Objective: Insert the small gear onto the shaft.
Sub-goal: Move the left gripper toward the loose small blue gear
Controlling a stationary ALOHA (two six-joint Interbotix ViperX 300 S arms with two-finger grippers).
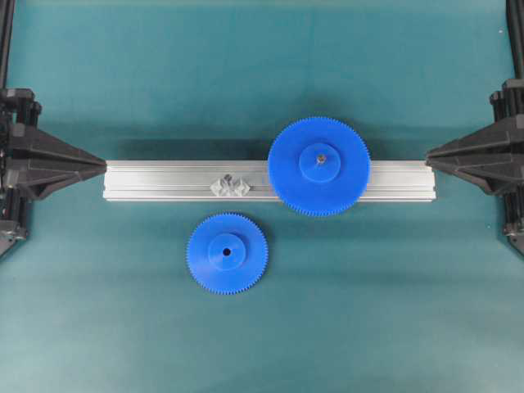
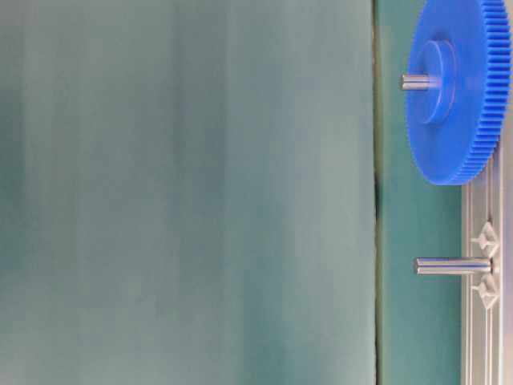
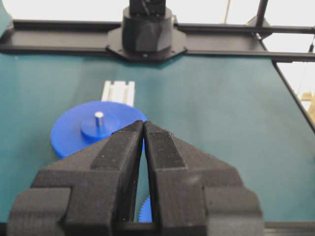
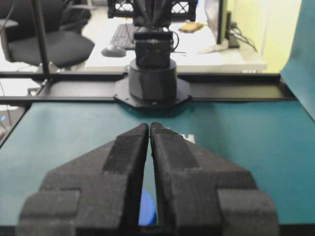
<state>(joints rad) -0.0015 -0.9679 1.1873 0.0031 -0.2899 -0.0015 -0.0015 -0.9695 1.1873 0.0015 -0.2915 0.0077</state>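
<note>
Small blue toothed gear flat on the worktop, hub up, in front of my rail, bare grey shaft upright on its glinting base, well apart from gear

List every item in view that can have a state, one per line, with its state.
small gear: flat on the mat, hub up, off the rail, untouched.
shaft: bare, standing on the rail, nothing on it.
large gear: seated on its own pin over the rail.
rail: lying flat between the arms.
left claw: shut, empty.
right claw: shut, empty.
</note>
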